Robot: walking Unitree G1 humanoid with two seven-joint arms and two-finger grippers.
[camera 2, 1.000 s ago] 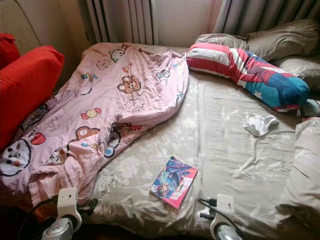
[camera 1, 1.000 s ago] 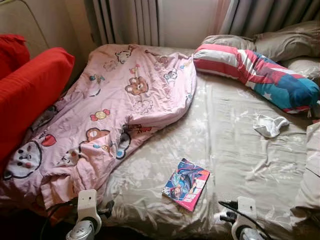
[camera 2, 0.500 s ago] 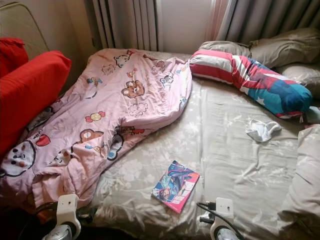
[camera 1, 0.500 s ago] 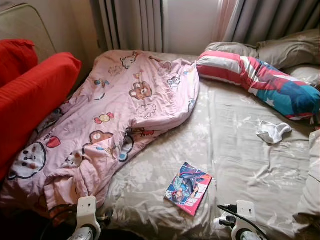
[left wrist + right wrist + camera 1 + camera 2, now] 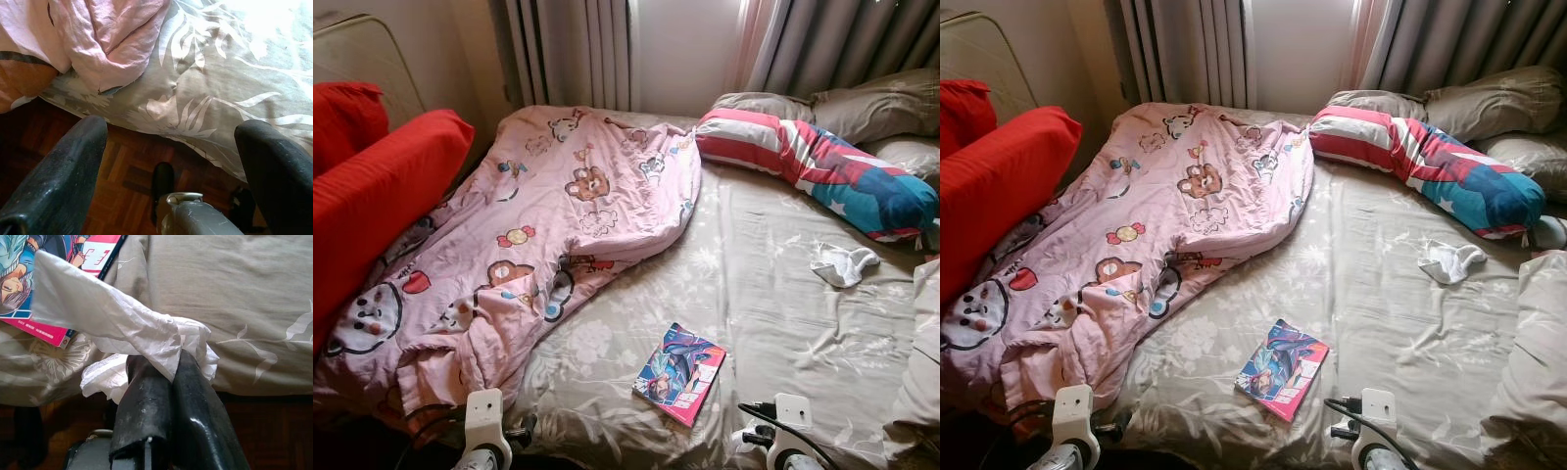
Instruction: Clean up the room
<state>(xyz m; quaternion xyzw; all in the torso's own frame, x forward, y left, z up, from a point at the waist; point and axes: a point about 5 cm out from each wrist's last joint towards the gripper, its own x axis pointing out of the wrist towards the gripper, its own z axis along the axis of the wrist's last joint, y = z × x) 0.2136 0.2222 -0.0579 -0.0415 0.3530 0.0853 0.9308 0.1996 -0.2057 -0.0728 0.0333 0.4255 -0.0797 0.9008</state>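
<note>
Tissue is already pinched in the right end effector, fingers clamped together on one crumpled corner, the rest flopping loose just past the tips, over the bed edge. It's feather-light, soft and tears easily, so I'd guess a pinch on the bunched middle beats a thin edge. The comic book lies just ahead of that end effector; stiff and flat, probably easiest taken by an overhanging corner. Left end effector is spread wide, holding nothing, with the pink blanket hem right in front.
</note>
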